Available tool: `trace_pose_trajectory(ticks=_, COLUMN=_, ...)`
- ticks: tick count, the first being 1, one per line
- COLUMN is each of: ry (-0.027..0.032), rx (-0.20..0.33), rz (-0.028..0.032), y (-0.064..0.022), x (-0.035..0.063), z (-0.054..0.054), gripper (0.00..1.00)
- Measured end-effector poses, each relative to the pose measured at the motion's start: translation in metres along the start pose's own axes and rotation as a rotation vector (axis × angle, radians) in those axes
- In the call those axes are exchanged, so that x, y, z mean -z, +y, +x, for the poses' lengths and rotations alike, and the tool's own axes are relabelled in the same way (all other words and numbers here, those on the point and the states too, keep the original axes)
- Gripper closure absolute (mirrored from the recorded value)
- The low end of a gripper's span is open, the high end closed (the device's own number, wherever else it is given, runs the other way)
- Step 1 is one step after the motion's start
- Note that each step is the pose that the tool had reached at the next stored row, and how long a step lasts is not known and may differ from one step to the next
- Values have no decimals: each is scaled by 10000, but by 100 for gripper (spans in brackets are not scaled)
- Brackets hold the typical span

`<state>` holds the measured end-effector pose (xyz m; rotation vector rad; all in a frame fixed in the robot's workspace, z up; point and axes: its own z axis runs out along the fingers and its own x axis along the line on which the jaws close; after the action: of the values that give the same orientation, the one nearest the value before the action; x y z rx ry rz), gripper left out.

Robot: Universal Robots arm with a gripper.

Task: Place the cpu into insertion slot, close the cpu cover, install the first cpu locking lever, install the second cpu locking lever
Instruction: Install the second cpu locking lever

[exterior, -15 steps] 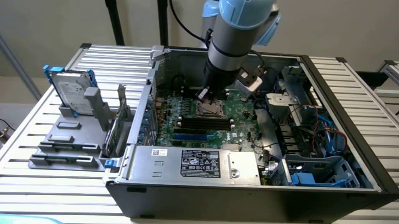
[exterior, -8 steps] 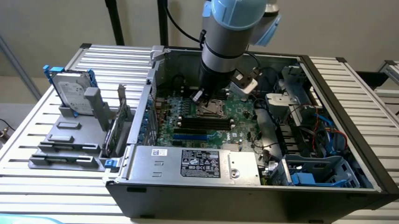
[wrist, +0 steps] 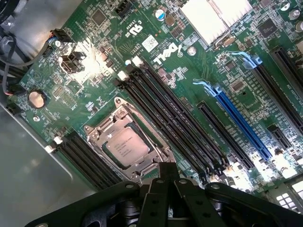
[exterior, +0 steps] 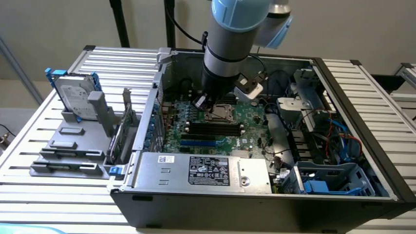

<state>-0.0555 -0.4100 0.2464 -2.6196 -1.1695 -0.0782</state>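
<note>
On the slatted bench (exterior: 39, 146), toward the exterior view's left edge, a grey holder (exterior: 68, 146) carries a hard drive (exterior: 73, 97) standing upright with blue clips at its top. Just beside it to the right sits the open computer case (exterior: 260, 204), lying on its side and taking up the middle of the bench. Along the case's near edge lies the silver power supply box (exterior: 201, 171) (its label faces up). Behind that is the green circuit board (exterior: 224, 124), with black memory slots (wrist: 175, 120) and a long blue slot (wrist: 239, 123) running across it.

The arm (exterior: 224, 53) comes down from above into the case, and its pincer (wrist: 166, 182) is clenched with nothing between its fingers, the tip just over the socket's edge. The cpu (wrist: 124, 146) lies flat in the insertion slot (wrist: 97, 142), its pale face up. The cpu cover (wrist: 156, 158) lies down around the chip, its silvery frame bordering the cut-out middle.

Toward the exterior view's right side of the case hang cable bundles (exterior: 338, 136), and a blue-grey drive cage (exterior: 328, 180) sits in the near right corner.
</note>
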Motion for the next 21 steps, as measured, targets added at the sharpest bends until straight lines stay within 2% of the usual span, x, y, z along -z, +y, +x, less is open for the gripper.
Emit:
trace_pose_trajectory(ticks=5, ry=0, rx=0, rz=-1, y=-26, x=-23, z=-33, gripper=89)
trace_pose_trajectory(ticks=13, ry=12, rx=5, rz=-14, y=-66, x=-122, z=-94, gripper=89)
trace_pose_trajectory(ticks=17, ry=37, rx=15, rz=-43, y=-107, x=-178, z=-134, gripper=89)
trace_pose_trajectory(ticks=21, ry=93, rx=39, rz=-108, y=-113, x=-234, z=-141, gripper=89)
